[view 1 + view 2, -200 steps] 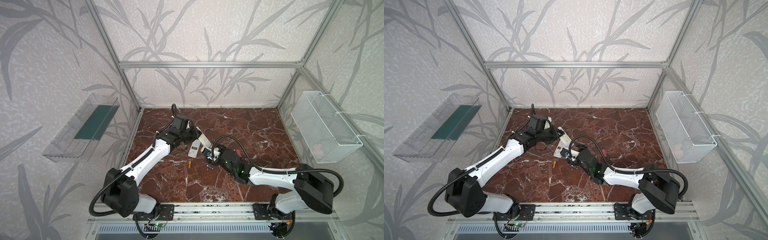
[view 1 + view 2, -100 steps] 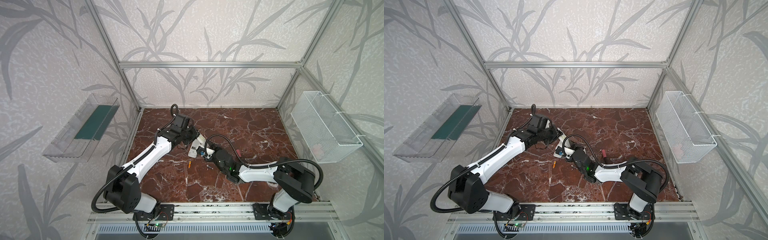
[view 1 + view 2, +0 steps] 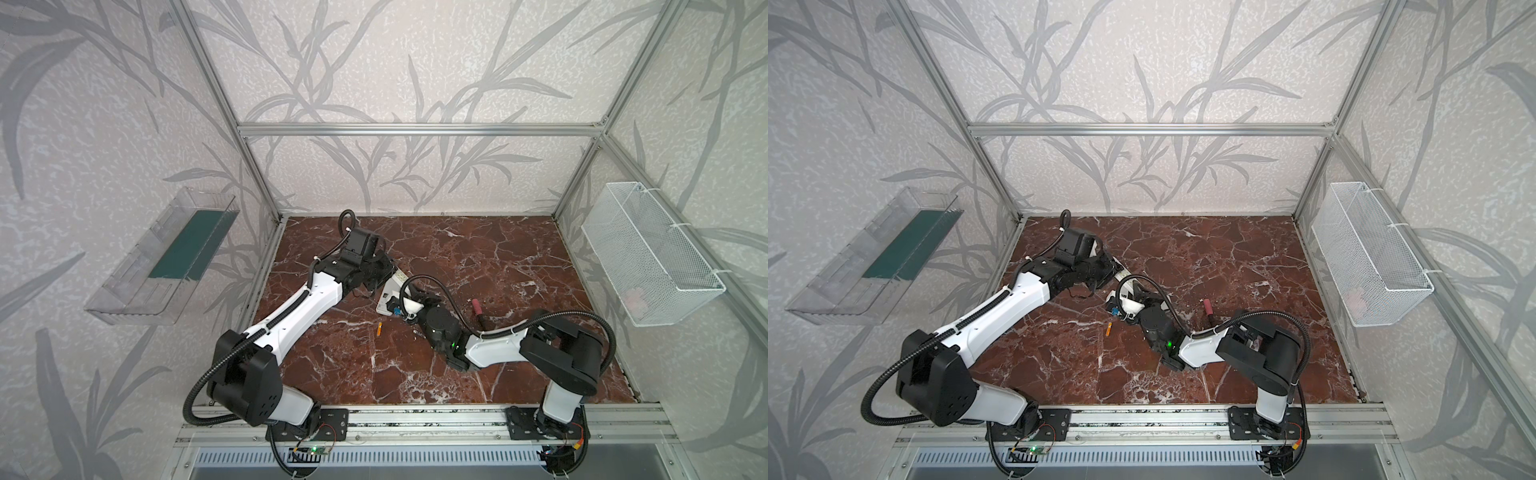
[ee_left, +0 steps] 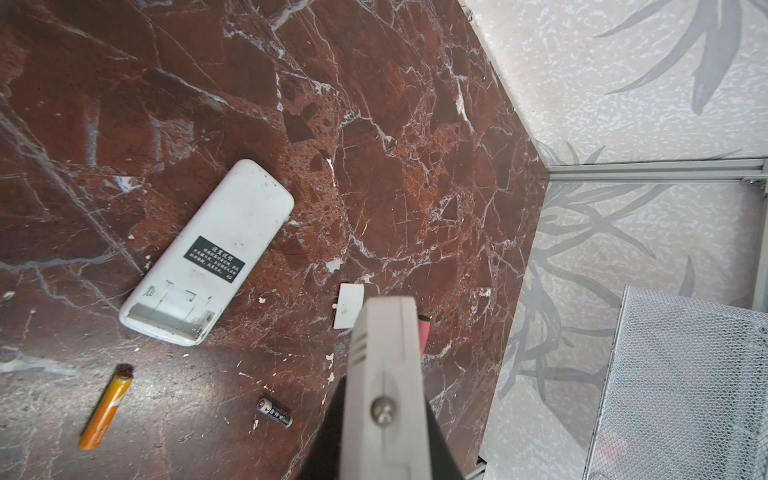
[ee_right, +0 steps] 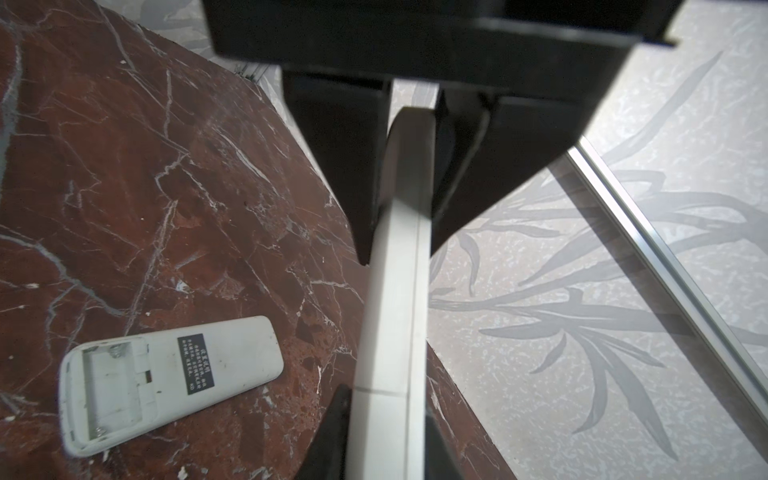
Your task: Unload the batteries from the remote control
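Nearest on the red marble desk [image 3: 478,257], a little left of the middle, lies the orange battery [image 4: 106,409], out of any remote and showing in both top views [image 3: 379,330] [image 3: 1108,330]. The dark battery [image 4: 274,412] lies near it on the bare stone, not touching it. Just beyond them the lying remote [image 4: 216,249] rests face down, its back uppermost, its cover off and its battery compartment open and empty [image 5: 166,365]. Beside it on the far side, the held remote [image 5: 399,291] is raised off the desk and spans between the two arms. The right gripper [image 5: 386,411] has its jaws clamped on the remote's nearer end. The left gripper [image 4: 384,424], reaching in from the far left, has its jaws clamped on the farther end [image 5: 399,249]. Both wrist views show this remote only edge-on, so I cannot tell whether its compartment holds anything. To the right of it a small white cover [image 4: 348,305] lies flat on the desk. The pink-handled screwdriver [image 3: 477,307] lies farther right again, well apart from the batteries [image 3: 1207,308]. On the right wall hangs a white wire basket [image 3: 648,253], and on the left wall a clear tray [image 3: 137,299].
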`<state>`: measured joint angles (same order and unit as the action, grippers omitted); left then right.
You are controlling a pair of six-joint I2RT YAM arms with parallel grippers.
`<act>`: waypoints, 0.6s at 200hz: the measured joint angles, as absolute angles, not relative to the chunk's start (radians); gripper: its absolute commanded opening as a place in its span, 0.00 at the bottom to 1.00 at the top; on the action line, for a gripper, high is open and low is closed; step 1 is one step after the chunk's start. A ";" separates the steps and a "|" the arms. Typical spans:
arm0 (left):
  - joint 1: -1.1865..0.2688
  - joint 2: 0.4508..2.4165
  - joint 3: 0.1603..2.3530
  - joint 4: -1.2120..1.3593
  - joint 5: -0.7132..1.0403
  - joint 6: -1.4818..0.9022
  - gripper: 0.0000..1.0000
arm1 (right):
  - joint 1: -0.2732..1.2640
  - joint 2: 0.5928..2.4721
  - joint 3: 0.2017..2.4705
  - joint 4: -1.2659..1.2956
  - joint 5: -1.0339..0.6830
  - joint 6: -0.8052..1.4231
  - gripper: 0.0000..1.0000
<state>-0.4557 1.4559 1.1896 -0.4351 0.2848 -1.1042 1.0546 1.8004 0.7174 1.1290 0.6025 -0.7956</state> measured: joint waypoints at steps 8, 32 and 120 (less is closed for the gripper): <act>-0.456 1.456 1.190 -0.430 0.286 -1.108 0.06 | 1.056 1.808 0.717 1.149 0.611 -0.803 0.16; -0.455 1.455 1.190 -0.420 0.293 -1.111 0.13 | 1.058 1.825 0.717 1.198 0.633 -0.825 0.14; -0.435 1.404 1.109 -0.236 0.416 -1.063 0.97 | 1.086 1.736 0.725 1.078 0.622 -0.771 0.13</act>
<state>-0.4347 1.4040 1.1088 -0.2356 0.4156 -1.0630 1.0859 1.7363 0.7246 1.0782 0.6216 -0.7712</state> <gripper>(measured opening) 0.713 0.189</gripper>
